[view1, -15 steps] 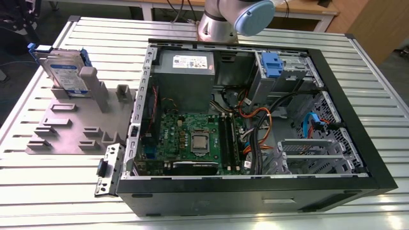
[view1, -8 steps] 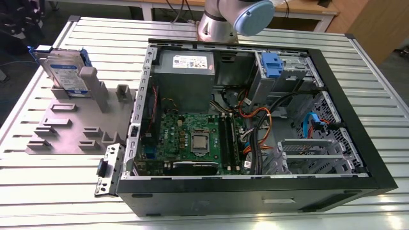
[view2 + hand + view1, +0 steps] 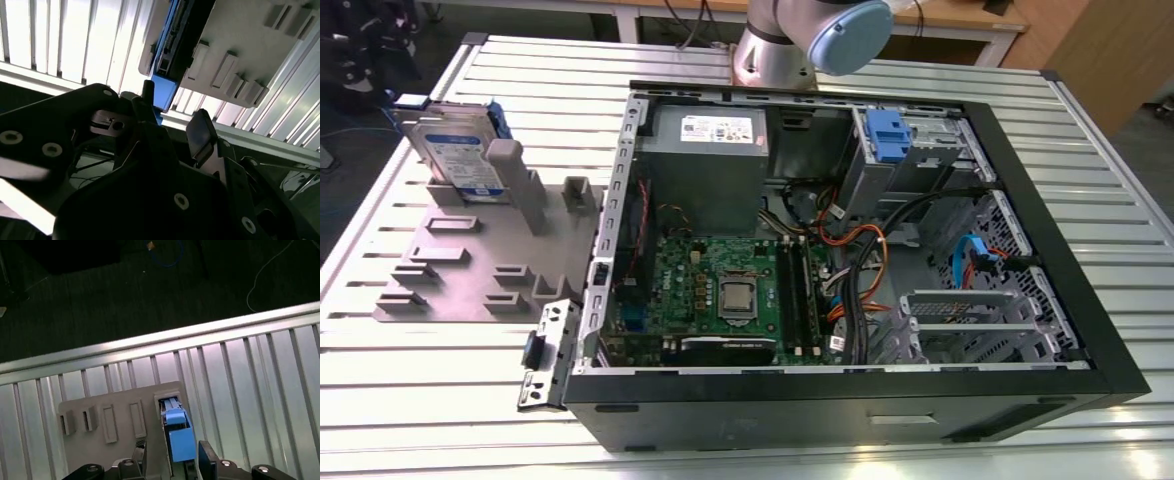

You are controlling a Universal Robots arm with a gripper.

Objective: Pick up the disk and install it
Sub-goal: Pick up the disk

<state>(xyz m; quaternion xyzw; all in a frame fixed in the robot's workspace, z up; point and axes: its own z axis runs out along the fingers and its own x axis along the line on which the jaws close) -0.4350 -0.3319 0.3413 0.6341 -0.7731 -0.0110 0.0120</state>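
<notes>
Disk [image 3: 454, 150] upright in the grey holder [image 3: 467, 270] on the worktop [image 3: 440, 380], not yet lifted. Open computer case [image 3: 854, 400] waiting beside the holder. Claw [image 3: 173, 454] poised above the holder, spread apart, grasping nothing.

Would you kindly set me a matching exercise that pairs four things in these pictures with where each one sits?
Things:
1. disk
2. blue clip
3. processor
4. grey holder

Places:
A. on the green board inside the computer case
B. flat on the slatted table, at the exterior view's left of the case
C. standing on edge in a slot of the holder
D. in the case's drive bay, toward the exterior view's right

Pairs: 1-C, 2-D, 3-A, 4-B.
</notes>
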